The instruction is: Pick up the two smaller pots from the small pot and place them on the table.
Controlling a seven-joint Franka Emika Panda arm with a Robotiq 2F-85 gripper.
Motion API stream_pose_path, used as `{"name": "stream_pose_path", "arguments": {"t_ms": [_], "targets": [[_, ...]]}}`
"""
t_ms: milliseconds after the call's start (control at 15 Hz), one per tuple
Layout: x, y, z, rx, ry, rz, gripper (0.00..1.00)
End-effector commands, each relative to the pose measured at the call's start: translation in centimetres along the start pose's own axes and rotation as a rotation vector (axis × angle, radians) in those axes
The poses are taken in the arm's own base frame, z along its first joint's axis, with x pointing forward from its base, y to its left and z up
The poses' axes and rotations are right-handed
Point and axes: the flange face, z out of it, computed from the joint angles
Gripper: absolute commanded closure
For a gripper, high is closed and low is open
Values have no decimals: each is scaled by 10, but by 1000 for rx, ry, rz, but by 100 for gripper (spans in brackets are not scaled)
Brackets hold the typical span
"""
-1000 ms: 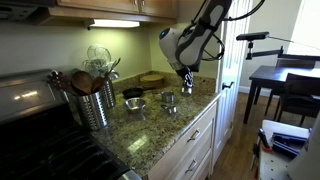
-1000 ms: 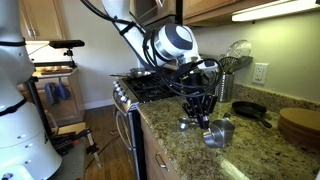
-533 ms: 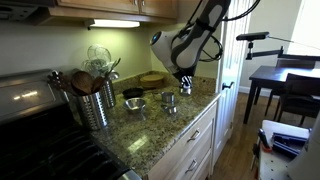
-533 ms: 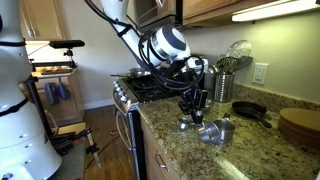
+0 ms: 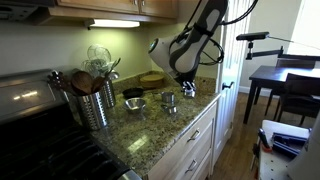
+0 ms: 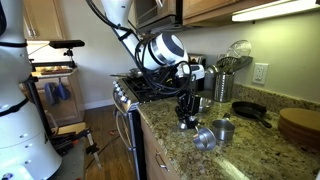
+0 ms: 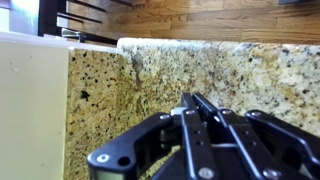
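My gripper point(image 6: 188, 108) hangs over the granite table point(image 6: 170, 150) near its front edge, also seen in an exterior view point(image 5: 187, 88). In the wrist view its fingers point(image 7: 190, 100) are pressed together, and speckled stone point(image 7: 240, 70) and wooden floor show past them. Just beside the gripper stands one shiny steel pot, and another hangs tipped from the fingers point(image 6: 204, 139). A small shiny piece point(image 6: 187, 123) sits right under the fingertips; I cannot tell what it is. In an exterior view a steel pot point(image 5: 168, 100) stands next to the gripper.
A wider steel bowl point(image 5: 135, 103) and a dark round pot point(image 5: 132, 92) sit further back. A utensil holder point(image 5: 95, 102) stands by the stove point(image 6: 150, 88). A dark pan point(image 6: 250, 110) and a wooden board point(image 6: 298, 125) lie beyond the pots.
The arm has swung toward the stove side and the gripper has shifted a little away from the upright steel pot. One pot still hangs tipped from the gripper, above the counter.
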Motion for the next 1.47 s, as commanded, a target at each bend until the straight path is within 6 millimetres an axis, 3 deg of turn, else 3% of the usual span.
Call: {"name": "stream_pose_path", "arguments": {"t_ms": [0,533,1000,1067,1133,1200,1400], "targets": [[0,-10,6,-62,-46,57,92],[11,-34,18,-110,-98,112,92],[32,-40,27,-130,-119,130,92],[35,-40,28,-126,-122,130,77],[37,-41,29,-129,-123,130,67],[39,-41,30,-130,-124,128,66],[45,-42,32,-134,-127,128,46]]}}
